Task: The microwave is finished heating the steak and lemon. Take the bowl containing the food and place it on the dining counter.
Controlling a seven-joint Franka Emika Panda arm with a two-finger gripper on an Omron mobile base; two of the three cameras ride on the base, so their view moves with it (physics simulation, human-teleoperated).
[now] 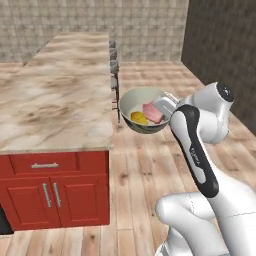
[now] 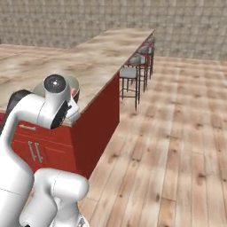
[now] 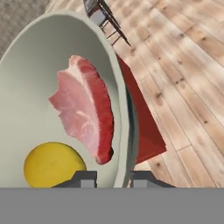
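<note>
A small dark marking runs along the white arm [image 1: 196, 156] link, too small and blurred to read; no other lettering appears.

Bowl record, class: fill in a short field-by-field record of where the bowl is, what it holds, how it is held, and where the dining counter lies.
bowl: bowl in the air, beside the counter's end, above the wooden floor
contents: steak and lemon, both inside
grip: gripper shut on the bowl rim, one finger inside, one outside
dining counter: dining counter to the bowl's left in the left base view; bowl not yet on it
nearby: stools along the counter's right side
</note>
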